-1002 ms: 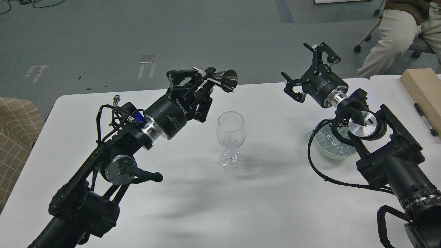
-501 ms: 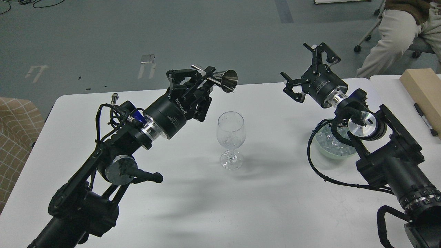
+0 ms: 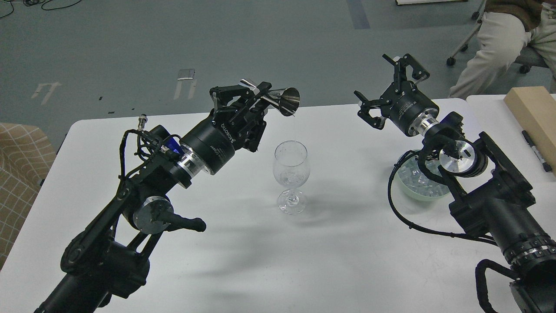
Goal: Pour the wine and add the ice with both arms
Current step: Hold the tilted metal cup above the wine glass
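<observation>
Two black jointed arms of ours reach over the white desk [image 3: 243,269] in the head view, the only view we have. Our left pincer [image 3: 254,102] is closed around a small shiny steel measuring cup [image 3: 284,101], shaped like a cone. The cup lies tipped on its side, its open mouth facing the right edge of the desk, raised above and slightly left of a clear stemmed wine glass [image 3: 291,176]. That glass stands upright near the middle of the desk, and its bowl looks nearly empty.

Our right pincer [image 3: 388,93] hangs in the air near the far edge of the desk with its fingers spread wide, gripping nothing. Below our right forearm, toward the right edge of the desk, sits a pale green round bowl [image 3: 410,191], partly hidden by the arm and its cable loop. The small clear glassy ice cubes [image 3: 412,180] lie heaped inside that bowl, well apart from the glass.
</observation>
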You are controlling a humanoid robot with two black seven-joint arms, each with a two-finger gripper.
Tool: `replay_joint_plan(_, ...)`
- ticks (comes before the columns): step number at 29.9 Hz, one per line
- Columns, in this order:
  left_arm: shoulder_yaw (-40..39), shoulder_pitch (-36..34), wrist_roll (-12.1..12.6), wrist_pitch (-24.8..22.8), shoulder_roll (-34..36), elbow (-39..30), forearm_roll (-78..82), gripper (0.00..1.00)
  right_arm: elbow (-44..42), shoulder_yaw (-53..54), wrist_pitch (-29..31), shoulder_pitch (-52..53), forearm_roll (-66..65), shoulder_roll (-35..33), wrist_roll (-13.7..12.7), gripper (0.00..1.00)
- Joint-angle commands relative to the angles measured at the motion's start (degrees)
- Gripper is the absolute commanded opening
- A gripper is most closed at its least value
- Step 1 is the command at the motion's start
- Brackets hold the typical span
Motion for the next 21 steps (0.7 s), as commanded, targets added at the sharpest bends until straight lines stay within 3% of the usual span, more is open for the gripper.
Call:
replay_joint_plan(1,0.0,0.0,-0.2,-0.1,0.1,0.0,0.4,0.02,0.0,0.0,0.0,0.0,0.0,0.1,0.0,1.00)
replay_joint_plan(21,0.0,-0.2,-1.3,-0.2,0.2,-0.4,2.8,0.02,0.0,0.0,0.0,0.0,0.0,0.1,0.0,1.00)
